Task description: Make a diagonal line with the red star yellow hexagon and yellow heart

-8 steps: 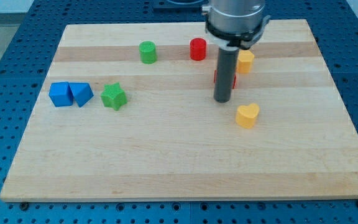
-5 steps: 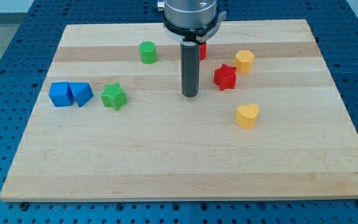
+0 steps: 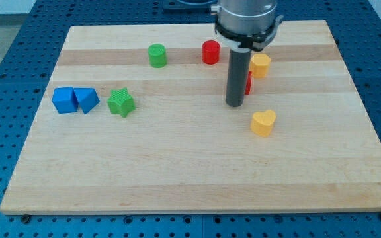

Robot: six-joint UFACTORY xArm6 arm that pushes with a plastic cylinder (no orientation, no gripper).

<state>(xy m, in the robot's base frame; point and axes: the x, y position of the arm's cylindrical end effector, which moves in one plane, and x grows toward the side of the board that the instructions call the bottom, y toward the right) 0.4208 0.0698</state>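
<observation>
The arm has no claw, just the dark rod, so there is no grip state to give. My tip [image 3: 235, 104] sits on the wooden board [image 3: 177, 172] right of centre, directly in front of the red star [image 3: 247, 82], which the rod mostly hides; only a red sliver shows at the rod's right edge. Cannot tell whether tip and star touch.

Yellow hexagon [image 3: 260, 65] is just right of and slightly beyond the star, close to it, contact unclear. Yellow heart [image 3: 264, 123] lies nearer and to the right of the tip, clearly apart from the tip and from the other two task blocks.

Red cylinder [image 3: 210, 51] is at the far side, left of the rod. Green cylinder [image 3: 157, 55] is further left, same far row. Green star [image 3: 121, 102] is at mid-left. Blue cube [image 3: 64, 100] and blue triangular block [image 3: 87, 100] touch each other near the left edge, just left of the green star.
</observation>
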